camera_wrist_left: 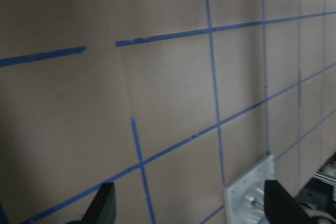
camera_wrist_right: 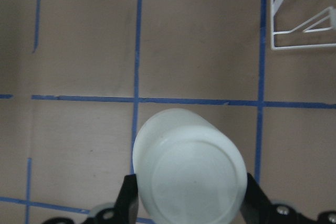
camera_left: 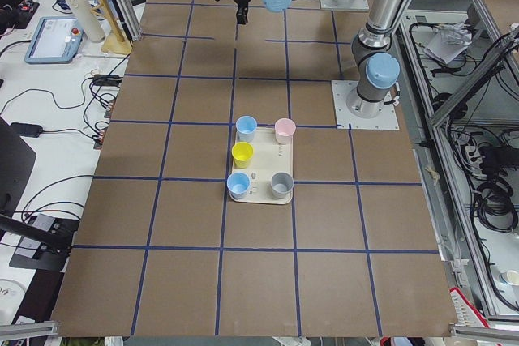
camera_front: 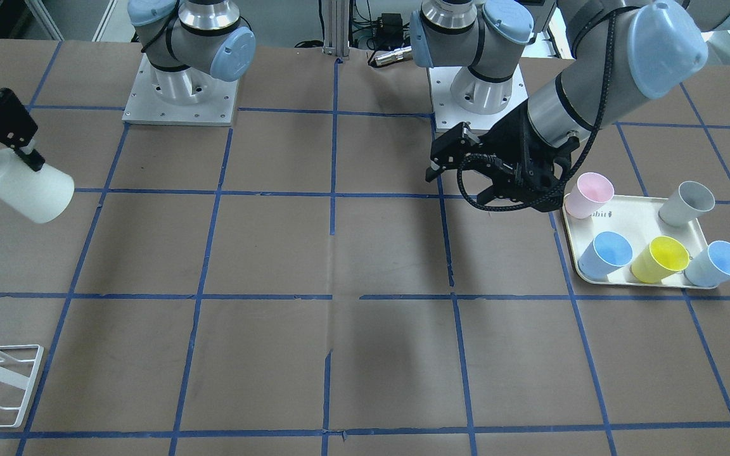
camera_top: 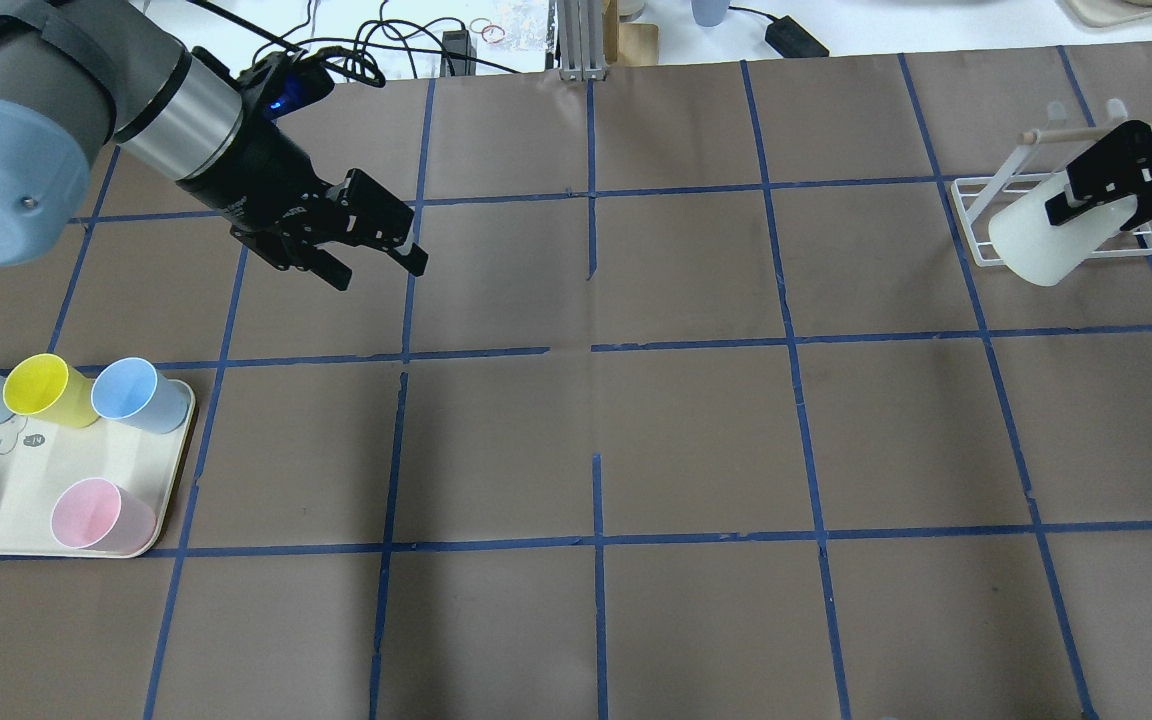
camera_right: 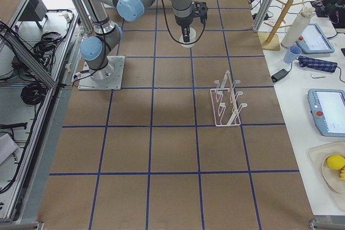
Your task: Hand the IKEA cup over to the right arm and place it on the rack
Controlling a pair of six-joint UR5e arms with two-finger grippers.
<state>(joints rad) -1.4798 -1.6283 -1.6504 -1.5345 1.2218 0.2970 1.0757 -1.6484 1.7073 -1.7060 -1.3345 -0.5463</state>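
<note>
Your right claw [camera_top: 1086, 197] is pinching the IKEA cup [camera_front: 29, 187] between both fingers and holding it tilted in the air above the counter [camera_front: 365, 253]. That puts it near the counter's end on the robot's right. The cup is not on the white wire rack [camera_front: 23, 380]. From the front and the right-side cameras you can see the rack standing well apart from it, farther out from the robot, and the right wrist camera catches only its corner at the upper right. Your left claw [camera_top: 376, 268] is spread wide with nothing between its fingers, hanging over bare counter. It sits near the cream tray [camera_front: 631, 215], where a pink, a grey, a yellow and two blue cups stand upright.
</note>
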